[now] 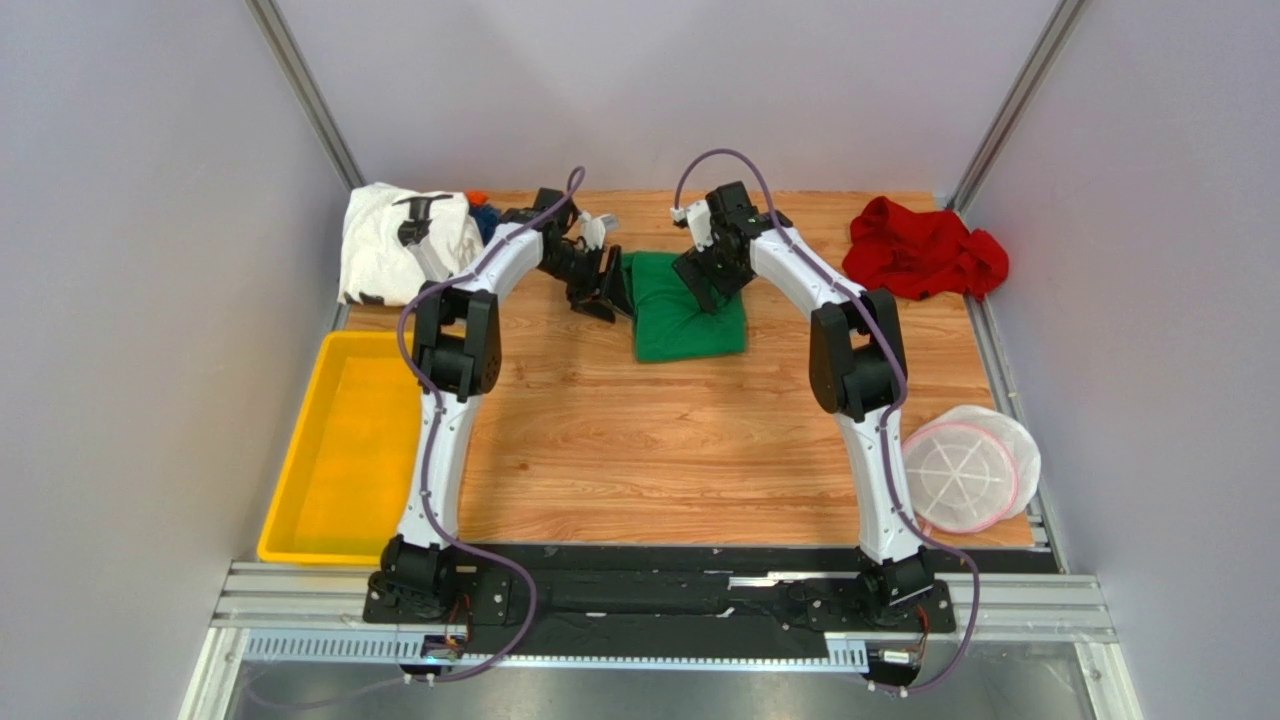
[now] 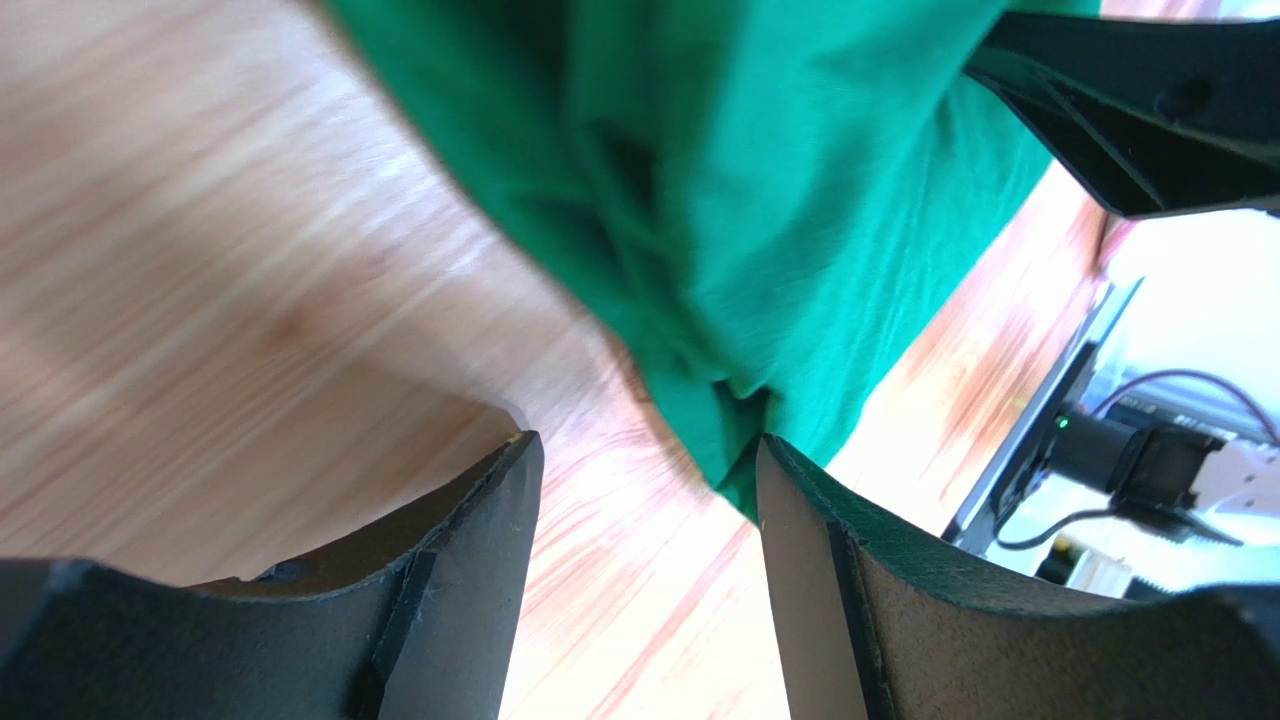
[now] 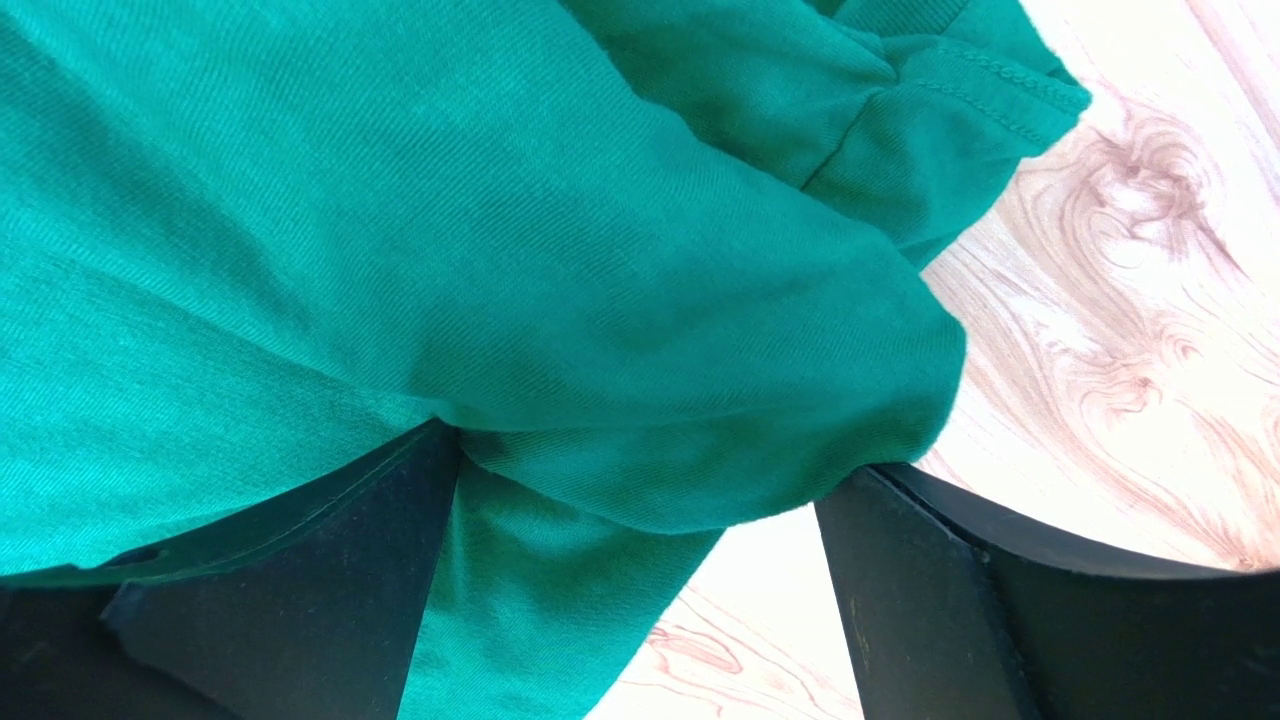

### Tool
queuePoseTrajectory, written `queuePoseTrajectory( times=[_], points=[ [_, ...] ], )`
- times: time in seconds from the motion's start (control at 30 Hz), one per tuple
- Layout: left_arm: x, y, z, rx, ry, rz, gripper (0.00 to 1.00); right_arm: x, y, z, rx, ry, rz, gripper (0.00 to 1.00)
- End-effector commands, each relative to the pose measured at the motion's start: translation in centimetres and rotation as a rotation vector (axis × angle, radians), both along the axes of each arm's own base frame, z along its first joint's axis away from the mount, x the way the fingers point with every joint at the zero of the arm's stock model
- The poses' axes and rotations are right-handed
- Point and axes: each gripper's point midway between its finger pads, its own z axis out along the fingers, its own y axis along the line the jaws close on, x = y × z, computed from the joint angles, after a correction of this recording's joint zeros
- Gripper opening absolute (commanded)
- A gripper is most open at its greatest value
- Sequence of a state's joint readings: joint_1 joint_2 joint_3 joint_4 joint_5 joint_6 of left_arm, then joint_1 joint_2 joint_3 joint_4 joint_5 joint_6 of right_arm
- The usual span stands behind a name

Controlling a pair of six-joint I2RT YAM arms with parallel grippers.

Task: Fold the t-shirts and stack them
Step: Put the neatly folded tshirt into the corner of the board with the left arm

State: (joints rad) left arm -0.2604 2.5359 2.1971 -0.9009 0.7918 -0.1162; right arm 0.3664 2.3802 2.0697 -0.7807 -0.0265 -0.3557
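A plain bright green cloth t-shirt [image 1: 684, 323], already folded into a compact rectangle, is seen at upper centre of the pale wooden surface [image 1: 676, 450], flanked by both arms. The left pincer [image 1: 606, 285] is held low at the shirt's left edge with its jaws spread. In the left wrist view a hanging corner of green cloth is seen between them, close to one finger but not pinched. The right pincer [image 1: 706, 281] is set over the shirt's upper right corner, its jaws opened wide around a rounded fold that is straddled rather than clamped, apparently so the bundle can be squared up or taken for stacking. A white t-shirt with black print [image 1: 383, 240] and a mostly hidden dark blue one [image 1: 489, 222] are seen heaped at upper left, and a crumpled red one [image 1: 924, 252] at upper right, all judged not yet folded. A yellow plastic tray [image 1: 346, 450] and a round white-and-pink mesh basket [image 1: 969, 468] are placed at the side edges, away from the folding.
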Motion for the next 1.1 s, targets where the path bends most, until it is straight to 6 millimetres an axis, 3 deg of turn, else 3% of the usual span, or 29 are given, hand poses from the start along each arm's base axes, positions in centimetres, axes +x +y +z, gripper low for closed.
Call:
queuePoseTrajectory(
  times=[0.0,0.3,0.47,1.07],
  points=[
    [0.6,1.0,-1.0,0.055,0.020,0.055,0.65,-1.2,1.0,-1.6,0.001,0.042,0.033,0.91],
    [0.5,-0.5,-0.7,0.015,0.069,0.072,0.64,-1.3,1.3,-0.5,0.023,0.032,0.031,0.91],
    [-0.5,-1.8,-0.6,-0.021,0.104,0.038,0.64,-1.4,1.2,0.1,0.025,0.026,0.031,0.91],
    [-1.1,-4.6,-0.1,-0.093,0.128,-0.004,0.64,-1.8,1.2,-0.2,0.024,0.037,0.034,0.91]
  ],
)
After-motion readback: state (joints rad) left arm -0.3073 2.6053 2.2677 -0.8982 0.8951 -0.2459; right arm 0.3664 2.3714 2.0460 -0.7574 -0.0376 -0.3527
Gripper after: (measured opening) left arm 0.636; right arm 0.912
